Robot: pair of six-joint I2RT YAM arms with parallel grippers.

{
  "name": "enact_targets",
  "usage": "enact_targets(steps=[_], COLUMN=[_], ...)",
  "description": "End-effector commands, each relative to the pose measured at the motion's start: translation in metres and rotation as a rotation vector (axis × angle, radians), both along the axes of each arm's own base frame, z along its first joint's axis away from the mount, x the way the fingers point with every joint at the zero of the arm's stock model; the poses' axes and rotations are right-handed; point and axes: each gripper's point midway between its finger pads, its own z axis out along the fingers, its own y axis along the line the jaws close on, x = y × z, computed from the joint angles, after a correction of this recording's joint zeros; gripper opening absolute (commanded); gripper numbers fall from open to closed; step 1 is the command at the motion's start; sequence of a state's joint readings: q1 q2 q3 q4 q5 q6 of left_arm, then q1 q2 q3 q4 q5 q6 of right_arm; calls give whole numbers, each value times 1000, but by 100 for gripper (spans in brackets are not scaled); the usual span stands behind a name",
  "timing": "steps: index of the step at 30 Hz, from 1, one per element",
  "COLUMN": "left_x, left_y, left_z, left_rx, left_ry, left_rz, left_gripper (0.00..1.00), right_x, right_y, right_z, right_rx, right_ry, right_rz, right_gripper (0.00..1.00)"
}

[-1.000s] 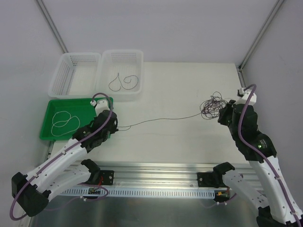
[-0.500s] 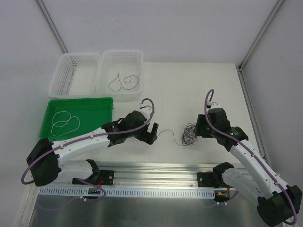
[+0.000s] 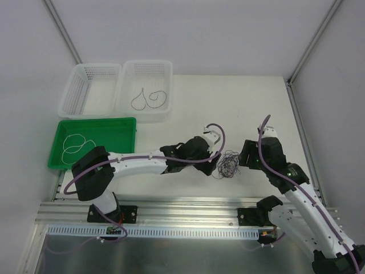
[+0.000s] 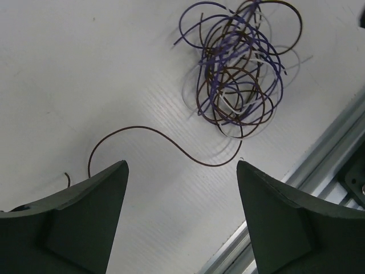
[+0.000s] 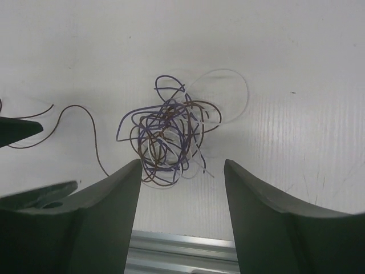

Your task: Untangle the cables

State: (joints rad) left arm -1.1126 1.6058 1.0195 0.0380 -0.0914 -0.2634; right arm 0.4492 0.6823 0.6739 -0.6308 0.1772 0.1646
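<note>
Now, cables (image 3: 227, 164): a loose knot of purple, brown and white strands lying on the table (image 3: 228, 103); I place everything below from this knot.
Left gripper (image 3: 210, 160): just beside the knot on my left arm's side, fingers spread wide with nothing between them.
Right gripper (image 3: 245, 158): just beside the knot on the opposite side, fingers likewise wide apart and empty.
Brown strand (image 4: 165, 140): trails out of the knot in an S-curve toward my left gripper (image 4: 182, 220). Its end meets the edge of one finger (image 4: 85, 211), and I cannot tell whether it touches.
Left wrist view only: the knot (image 4: 239, 74) separates into distinct purple, brown and white strands, and the rail (image 4: 319, 165) runs just past the knot at the frame's corner.
Right wrist view only: the knot (image 5: 168, 140) lies beyond the gap of my right gripper (image 5: 182, 211). A white loop bulges from the knot's far side, and the brown strand (image 5: 85, 123) leaves the knot toward the frame's left edge.
Top view only: the knot reads as one dark scribble. Well apart from it, beyond my left arm, a green tray (image 3: 114, 134) holds a looped white cable (image 3: 77, 147). A basket (image 3: 148, 73) holds a dark cable (image 3: 149, 100), and a second basket (image 3: 94, 85) stands farther from the knot.
</note>
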Motion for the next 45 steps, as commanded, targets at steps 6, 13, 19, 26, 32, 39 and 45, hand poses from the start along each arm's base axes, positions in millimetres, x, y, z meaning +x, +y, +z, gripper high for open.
enact_targets(steps=[6,13,19,26,32,39,45], left_x=[7,8,3,0,-3,-2,-3], left_y=[0,-15,-19,-13,-6,4,9], left_z=[-27,-56,-70,-60,-44,-33,-29], left_rx=[-150,-149,-134,-154,-182,-203,-206], left_ry=[276,349,367,346,335,305,293], left_rz=[480,585,593,570,557,565,561], left_gripper=[74,55,23,0,0,0,0], right_x=[-12,-12,-12,-5,6,11,10], right_y=[-2,15,35,61,74,69,89], right_z=[7,2,-10,-27,-44,-85,-112], right_rx=[70,109,111,78,43,1,49], right_ry=[-61,-38,-18,21,52,146,213], right_rz=[-27,38,137,222,206,97,133], right_gripper=[69,79,78,72,57,54,46])
